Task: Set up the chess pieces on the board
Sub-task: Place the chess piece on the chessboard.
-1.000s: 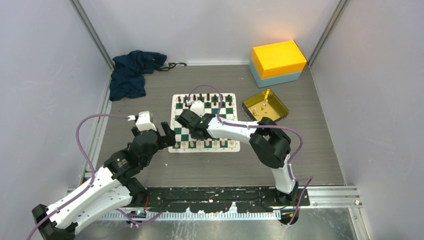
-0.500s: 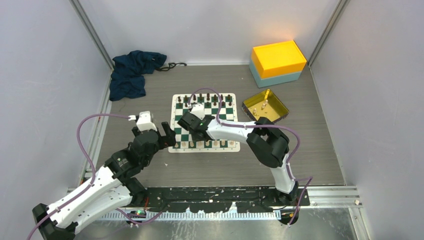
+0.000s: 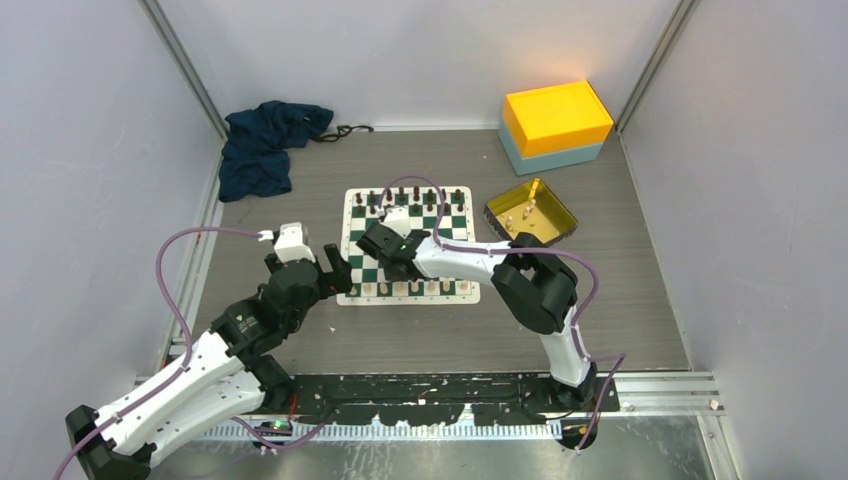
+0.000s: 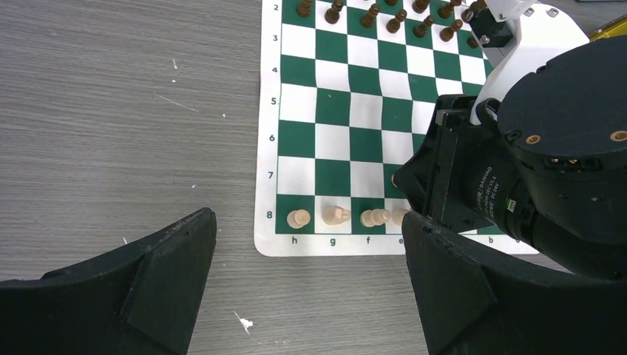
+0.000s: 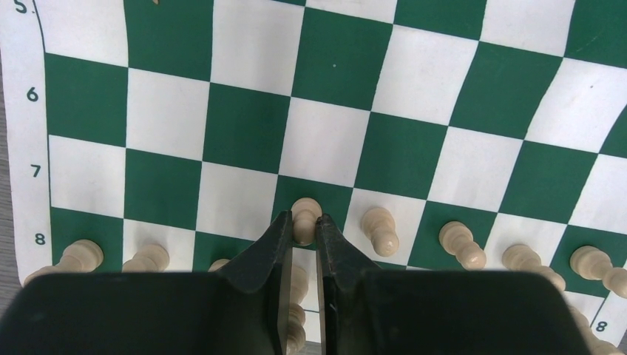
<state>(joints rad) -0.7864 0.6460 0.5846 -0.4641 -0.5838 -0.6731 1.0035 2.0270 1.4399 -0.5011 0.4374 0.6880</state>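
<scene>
While nipped in the narrowed right gripper (image 5: pixel 302 225), a small cream wooden pawn (image 5: pixel 305 211) stands upright, long axis vertical, on a green seventh-row square of the green-and-white chessboard mat (image 5: pixel 444 74). A shiny gold rectangular tray (image 3: pixel 558 201) beside it holds a few cream pieces (image 3: pixel 528 210). The left gripper (image 4: pixel 310 220) hangs wide open off the board's corner.

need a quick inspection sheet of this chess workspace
surface: grey wood-grain table, small specks
job's things: green and white chessboard mat lies flat; cream chess pieces line row 8, more in shiny gold tray; dark chess pieces on far rows
clutter: dark blue cloth, yellow box on teal box
hands: left hand open by board's corner; right hand shut on a cream pawn
cables: purple cable loops above board
surroundings: grey walls
</scene>
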